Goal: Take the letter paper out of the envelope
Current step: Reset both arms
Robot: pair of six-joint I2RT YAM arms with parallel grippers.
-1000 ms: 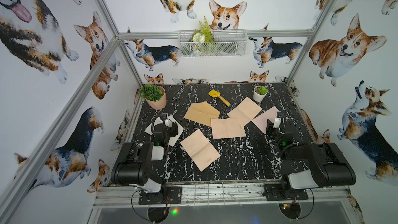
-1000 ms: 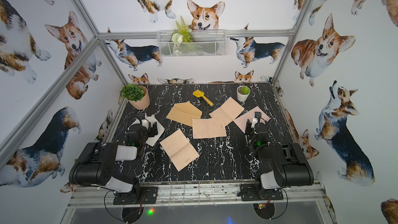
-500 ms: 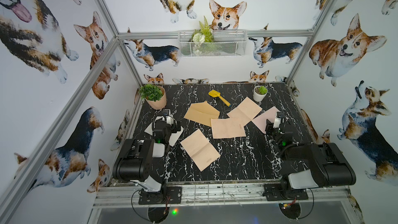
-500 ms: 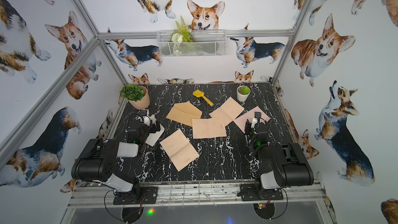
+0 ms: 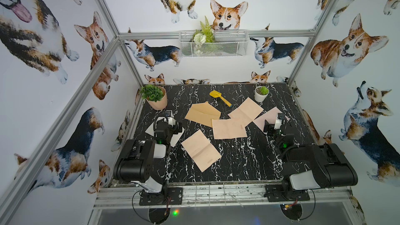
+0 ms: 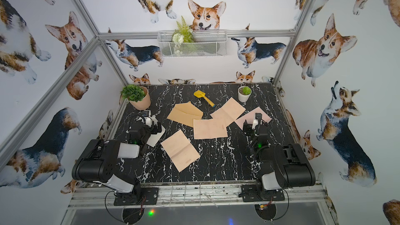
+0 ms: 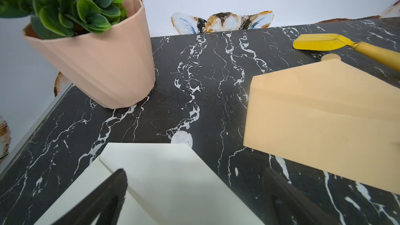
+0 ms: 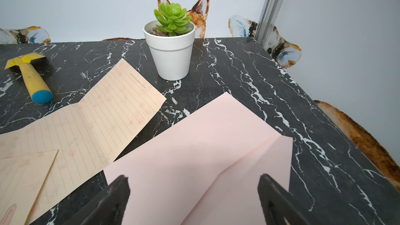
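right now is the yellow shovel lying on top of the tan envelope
No, the yellow shovel lies on the bare table beside the tan envelope, with dark marble showing between them.

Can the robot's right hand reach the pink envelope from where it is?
Probably yes. The right hand is open right over the pink envelope, and nothing lies on top of that end. It lies flat on the table, though, so pinching an edge might be tricky.
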